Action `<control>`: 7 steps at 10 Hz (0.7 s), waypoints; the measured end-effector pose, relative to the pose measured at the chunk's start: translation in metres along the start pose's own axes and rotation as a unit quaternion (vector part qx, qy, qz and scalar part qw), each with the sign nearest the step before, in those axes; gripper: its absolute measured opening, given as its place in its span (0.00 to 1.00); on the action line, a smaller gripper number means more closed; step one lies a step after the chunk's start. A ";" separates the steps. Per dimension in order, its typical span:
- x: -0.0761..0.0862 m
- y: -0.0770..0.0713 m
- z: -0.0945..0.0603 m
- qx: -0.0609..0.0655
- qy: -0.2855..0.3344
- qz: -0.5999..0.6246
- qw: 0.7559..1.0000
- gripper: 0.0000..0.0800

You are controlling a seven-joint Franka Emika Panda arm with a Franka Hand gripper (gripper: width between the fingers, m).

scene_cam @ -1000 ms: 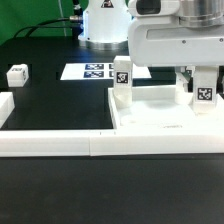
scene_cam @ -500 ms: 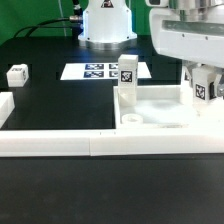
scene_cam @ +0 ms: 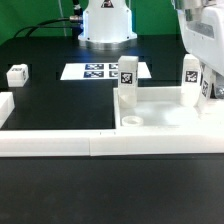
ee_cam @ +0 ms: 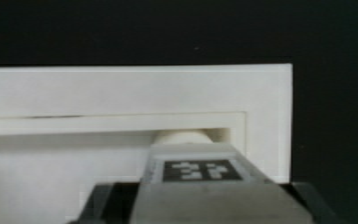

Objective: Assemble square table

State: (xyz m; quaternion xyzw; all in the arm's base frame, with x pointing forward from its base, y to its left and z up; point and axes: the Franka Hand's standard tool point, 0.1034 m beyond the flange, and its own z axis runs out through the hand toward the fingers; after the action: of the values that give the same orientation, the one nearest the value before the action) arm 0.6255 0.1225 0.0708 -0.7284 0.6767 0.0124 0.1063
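Three legs are up on the slab [scene_cam: 160, 118] of the square table: one leg [scene_cam: 127, 82] at the slab's far corner nearest the marker board [scene_cam: 98, 71], the second leg [scene_cam: 190, 80] at the slab's other far corner, and the third leg at a near corner, with the gripper [ee_cam: 197, 205] straddling it. The slab sits against the long white border bar [scene_cam: 60, 142] (its near edge looks flush to it). In the wrist view the tagged top of the third leg fills the gap between the dark fingers [ee_cam: 119, 200]. I can't tell whether the pads are clamping it or just clear of it, so treat the grip as unknown. My read: the step is seating this leg in its corner hole, likely by twisting. To do it well, centre the hand over the leg's axis, with the fingers level on opposite flat faces and low enough that it can't tip. Turn with no side load so the slab doesn't creep away from the bar, and check the leg is upright with its foot flush to the slab. Risk: an angled lift-off could drag a half-seated leg crooked, so retreat straight up. The hole [scene_cam: 130, 119] at the slab's other near corner is unfilled. A loose leg [scene_cam: 17, 74] lies well apart from the slab and is probably next.
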 end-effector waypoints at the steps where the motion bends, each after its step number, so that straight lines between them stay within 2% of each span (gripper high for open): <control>1: -0.002 -0.004 -0.003 -0.015 -0.003 -0.099 0.995 0.59; 2: -0.004 -0.009 -0.006 -0.020 -0.004 -0.166 0.986 0.75; 3: -0.003 -0.009 -0.005 -0.018 -0.003 -0.212 0.977 0.75; 5: -0.003 -0.008 -0.005 -0.018 -0.004 -0.260 0.966 0.81; 6: -0.003 -0.008 -0.005 -0.020 -0.004 -0.305 0.952 0.81; 7: -0.002 -0.007 -0.005 -0.051 0.001 -0.420 0.906 0.81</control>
State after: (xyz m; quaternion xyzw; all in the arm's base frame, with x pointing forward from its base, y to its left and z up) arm 0.6315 0.1245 0.0766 -0.9497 0.3064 0.0001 0.0640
